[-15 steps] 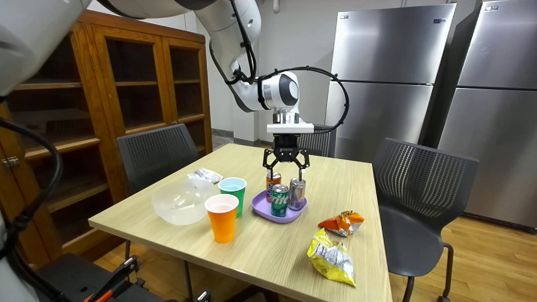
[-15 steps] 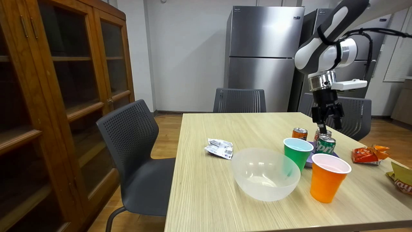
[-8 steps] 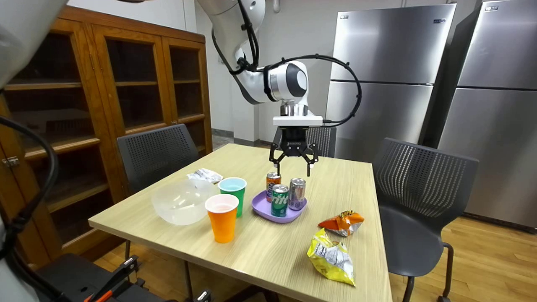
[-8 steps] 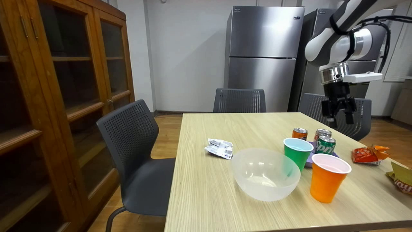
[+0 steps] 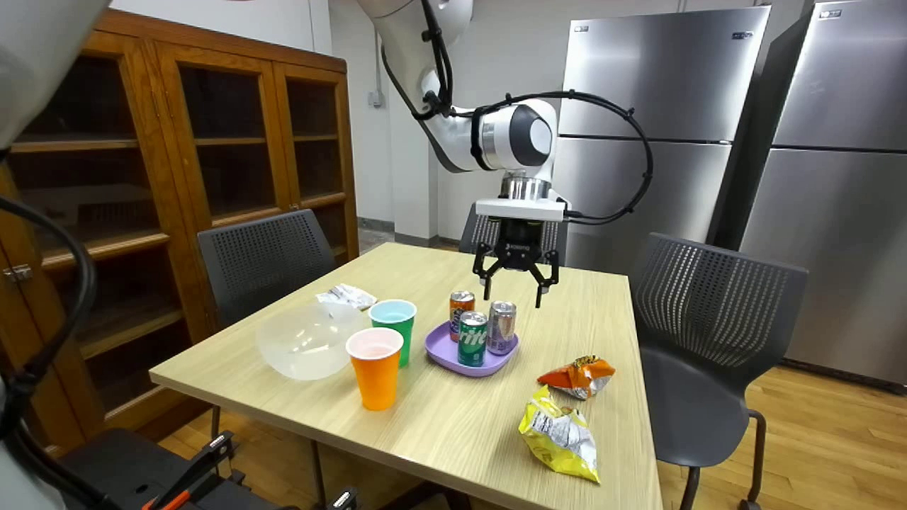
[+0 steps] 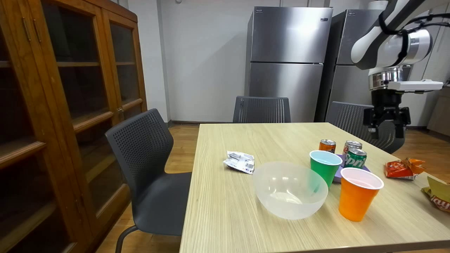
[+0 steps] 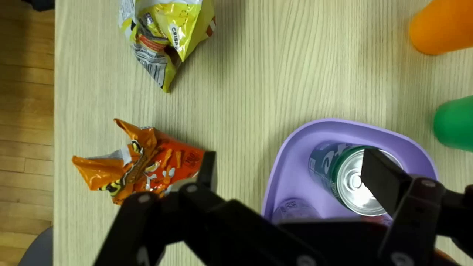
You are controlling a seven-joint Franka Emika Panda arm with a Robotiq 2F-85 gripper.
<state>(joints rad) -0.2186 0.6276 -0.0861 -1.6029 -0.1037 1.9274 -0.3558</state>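
The black two-fingered gripper [image 5: 513, 296], spread wide and empty, should travel higher than the silver cylindrical metal can [image 5: 502, 329], at its seven o'clock in an exterior view, on the round-cornered purple plastic tray [image 5: 441, 347].

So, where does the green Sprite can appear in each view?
In an exterior view: the green can, slightly right of centre, below mid-height.
In an exterior view: the can, right side, behind the orange cup.
Wrist view: the can, lower right, partly covered by a fingertip.
Shared landmark: the purple tray beneath it.
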